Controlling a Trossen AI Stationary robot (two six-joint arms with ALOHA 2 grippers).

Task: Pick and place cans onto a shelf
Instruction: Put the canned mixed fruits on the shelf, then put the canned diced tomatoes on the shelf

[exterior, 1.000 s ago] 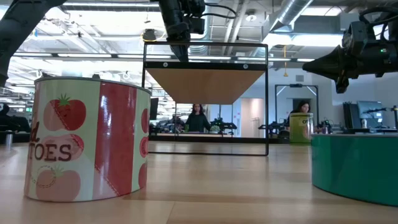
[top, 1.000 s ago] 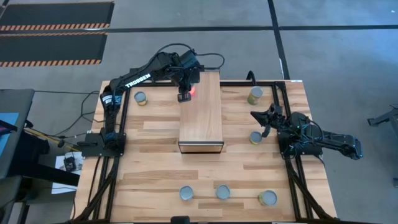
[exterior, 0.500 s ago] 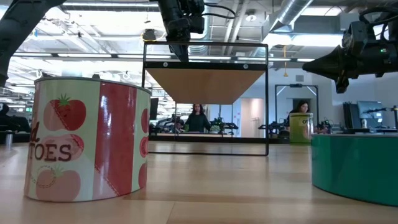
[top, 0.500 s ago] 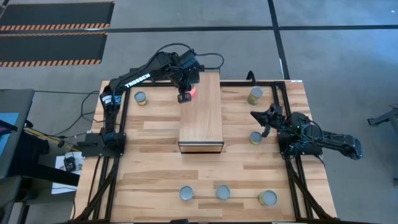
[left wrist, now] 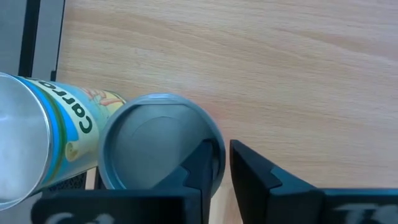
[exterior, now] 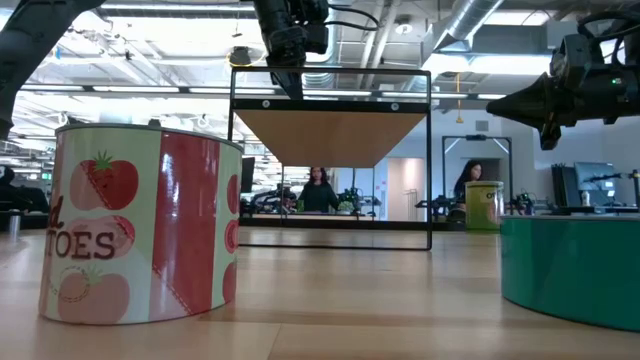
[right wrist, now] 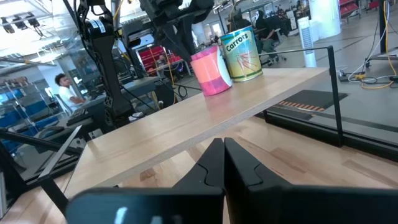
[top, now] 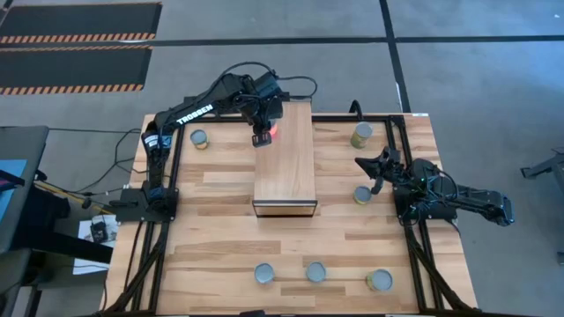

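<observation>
Spanning the middle of the counter [top: 220,255], the shelf [top: 286,167] carries two cans at its far end: a pink can [right wrist: 211,73] and a carrots can [right wrist: 241,53]. We see the left arm stretched over that end, its claw [top: 262,138] nearly closed beside the pink can, not gripping it. The right arm sits folded near the counter's right edge (idle), its claw [top: 368,165] closed. Other cans [top: 315,272] stand scattered on the counter.

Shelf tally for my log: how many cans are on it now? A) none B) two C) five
B: the right wrist view shows a pink can and a Carrots can side by side on the shelf.
</observation>
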